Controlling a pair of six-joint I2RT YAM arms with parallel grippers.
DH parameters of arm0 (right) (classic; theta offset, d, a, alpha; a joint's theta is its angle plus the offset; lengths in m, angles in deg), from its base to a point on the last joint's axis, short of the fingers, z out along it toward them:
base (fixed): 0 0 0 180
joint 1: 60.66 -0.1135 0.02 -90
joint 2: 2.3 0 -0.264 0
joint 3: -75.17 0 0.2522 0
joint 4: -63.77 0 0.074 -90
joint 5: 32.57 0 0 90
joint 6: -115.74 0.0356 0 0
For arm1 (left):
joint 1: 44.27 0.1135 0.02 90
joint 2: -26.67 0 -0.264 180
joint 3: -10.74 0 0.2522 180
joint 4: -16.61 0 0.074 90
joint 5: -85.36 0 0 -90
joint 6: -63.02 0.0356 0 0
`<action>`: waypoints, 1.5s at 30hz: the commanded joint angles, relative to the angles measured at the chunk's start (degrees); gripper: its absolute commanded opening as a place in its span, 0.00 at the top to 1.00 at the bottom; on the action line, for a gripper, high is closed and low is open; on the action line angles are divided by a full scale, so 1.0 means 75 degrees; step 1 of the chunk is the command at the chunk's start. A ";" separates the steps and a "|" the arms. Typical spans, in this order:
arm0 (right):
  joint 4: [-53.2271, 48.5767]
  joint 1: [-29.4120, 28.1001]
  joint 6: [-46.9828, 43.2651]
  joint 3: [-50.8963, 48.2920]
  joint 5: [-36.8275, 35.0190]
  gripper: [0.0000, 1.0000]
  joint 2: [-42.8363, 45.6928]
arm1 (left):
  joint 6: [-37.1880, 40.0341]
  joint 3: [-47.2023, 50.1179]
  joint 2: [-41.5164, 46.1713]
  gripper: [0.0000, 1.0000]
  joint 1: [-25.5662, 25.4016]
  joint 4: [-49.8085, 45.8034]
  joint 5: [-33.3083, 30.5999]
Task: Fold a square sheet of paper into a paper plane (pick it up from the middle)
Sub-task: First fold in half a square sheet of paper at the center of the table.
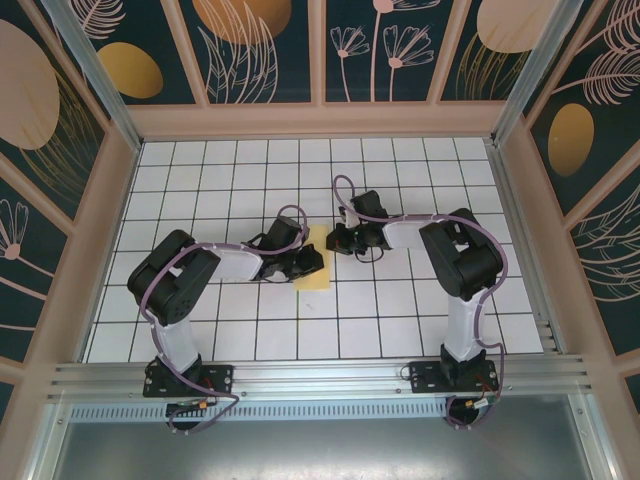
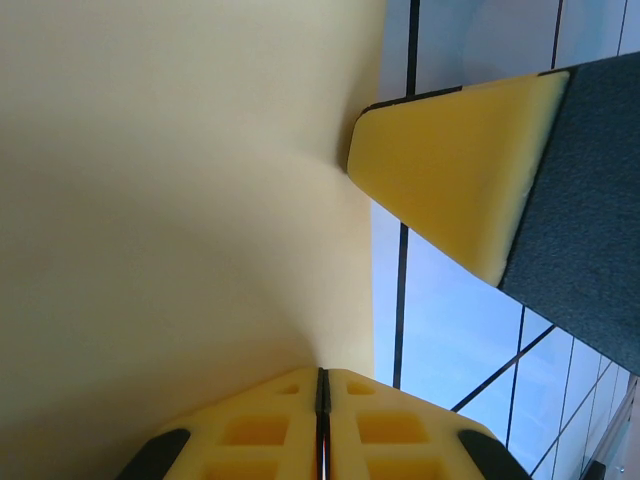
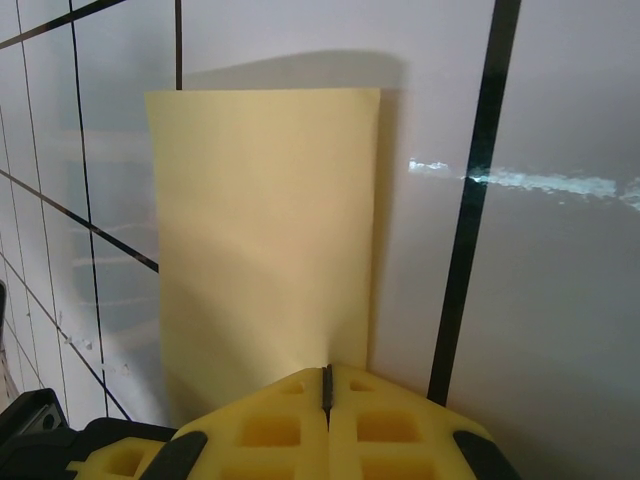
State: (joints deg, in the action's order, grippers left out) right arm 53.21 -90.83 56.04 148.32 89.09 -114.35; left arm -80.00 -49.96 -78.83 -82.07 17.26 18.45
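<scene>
Left wrist: left hand [image 2: 320, 400] closed, pinching the yellow paper [image 2: 180, 220]; right hand's fingers [image 2: 450, 180] touch its edge. Right wrist: right hand [image 3: 326, 385] shut, tips at the paper's edge. Top: the 2 hands meet over the paper mid-table [image 1: 400, 330]

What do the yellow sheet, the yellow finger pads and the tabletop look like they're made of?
The yellow sheet: thin matte paper; it bows softly and has crisp straight edges.
The pads of the right gripper: probably moulded foam or soft plastic, matte, with square recesses.
The tabletop: a glossy white tile-like panel with dark grid lines; it shows reflections, exact material unclear.
</scene>
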 commanded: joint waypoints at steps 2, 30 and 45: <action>-0.0123 -0.0114 -0.0107 0.0231 0.0069 0.97 -0.0243 | 0.0213 0.0000 -0.0194 0.88 -0.0045 -0.0436 -0.0161; -0.0609 0.0291 0.0537 0.2036 -0.1607 0.97 -0.1460 | 0.0249 0.0659 -0.0202 0.88 -0.0128 -0.0515 -0.0271; -0.0840 0.0267 0.0594 0.3218 -0.1429 0.96 -0.1987 | 0.0257 0.0768 -0.0024 0.88 -0.0119 -0.0399 -0.0277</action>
State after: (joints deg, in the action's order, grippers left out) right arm 43.09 -90.40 60.44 169.17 85.55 -126.21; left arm -79.12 -46.92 -78.28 -82.31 22.81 16.33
